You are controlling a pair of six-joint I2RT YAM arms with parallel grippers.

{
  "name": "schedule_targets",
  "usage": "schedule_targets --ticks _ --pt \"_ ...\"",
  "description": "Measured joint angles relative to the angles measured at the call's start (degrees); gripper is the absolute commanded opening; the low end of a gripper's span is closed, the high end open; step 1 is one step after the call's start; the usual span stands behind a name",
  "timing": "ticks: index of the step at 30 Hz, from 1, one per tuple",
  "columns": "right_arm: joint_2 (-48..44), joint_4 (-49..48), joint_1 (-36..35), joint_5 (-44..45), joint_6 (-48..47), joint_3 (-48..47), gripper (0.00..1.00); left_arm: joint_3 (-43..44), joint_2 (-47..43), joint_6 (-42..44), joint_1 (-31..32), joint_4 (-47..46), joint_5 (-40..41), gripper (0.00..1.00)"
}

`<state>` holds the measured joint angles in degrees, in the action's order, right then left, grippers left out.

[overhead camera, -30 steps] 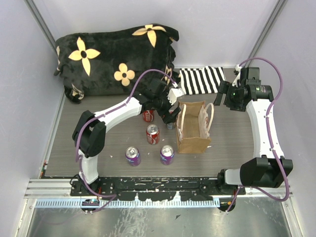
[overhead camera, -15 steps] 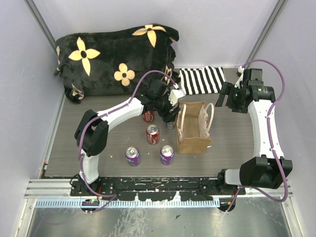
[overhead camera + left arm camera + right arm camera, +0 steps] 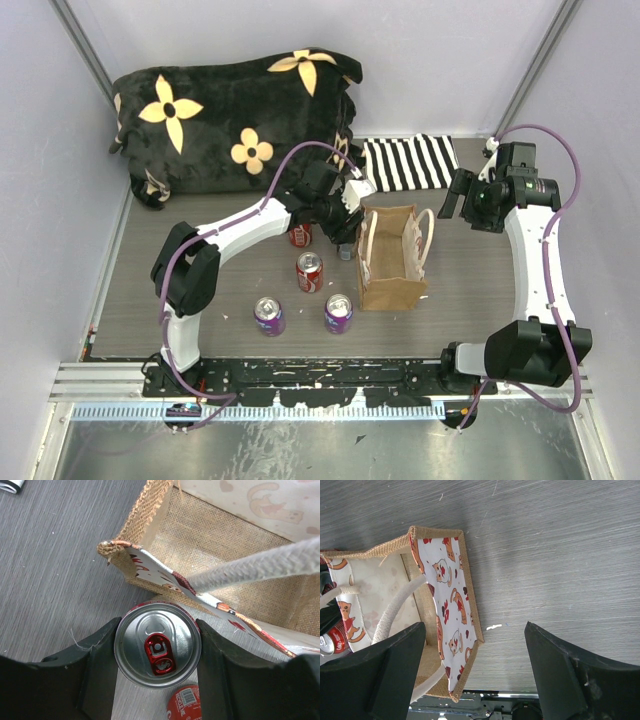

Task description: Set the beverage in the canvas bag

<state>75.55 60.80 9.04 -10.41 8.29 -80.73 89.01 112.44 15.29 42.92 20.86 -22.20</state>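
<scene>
The left tool (image 3: 157,652) is clamped on a red soda can (image 3: 150,630) with a silver top and red pull tab, one black finger (image 3: 95,655) pressed to each side. The can stands upright just outside the canvas bag (image 3: 395,265), against the bag's printed left wall near its far corner, so it is not in the bag. One cream loop handle (image 3: 260,562) crosses above the open mouth, and the burlap interior shows beyond the wall.

From overhead the left arm reaches across to the bag's left side, and its wrist hides most of the held can. A second red can (image 3: 300,235) stands just left of the tool, and a third (image 3: 309,271) stands left of the bag's near half. Two purple cans (image 3: 268,315) (image 3: 338,312) stand nearer the arm bases – one just off the bag's near left corner, the other further left.

The right tool (image 3: 452,203) hangs above the bench (image 3: 480,290) just off the bag's far right corner, its jaws spread wide and holding nothing – the cat-and-heart print shows below it in its own wrist camera.

Behind the bag lie a black-and-white striped cloth (image 3: 408,163) and, further left, a black blanket with yellow flowers (image 3: 235,120).
</scene>
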Motion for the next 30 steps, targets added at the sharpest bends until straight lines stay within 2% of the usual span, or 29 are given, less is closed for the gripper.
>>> schedule_targets --ticks 5,14,20,22,30 --pt "-0.09 -0.31 0.09 -0.24 0.00 0.09 0.87 0.13 -0.15 -0.13 0.00 0.90 0.04 0.00" --pt "-0.59 -0.81 0.42 -0.90 0.04 0.20 0.89 5.77 -0.55 1.20 0.00 9.40 2.75 0.00" --pt "-1.97 -1.14 0.46 -1.27 0.07 1.14 0.91 16.39 -1.16 2.40 -0.02 13.33 5.42 0.00" --pt "-2.14 -1.18 0.48 -1.36 0.07 1.38 1.00 20.94 -1.16 2.56 -0.07 14.40 6.29 0.00" --pt "-2.43 -1.25 1.07 -1.70 0.04 2.64 1.00 42.71 0.11 1.60 -0.28 17.70 7.61 0.00"
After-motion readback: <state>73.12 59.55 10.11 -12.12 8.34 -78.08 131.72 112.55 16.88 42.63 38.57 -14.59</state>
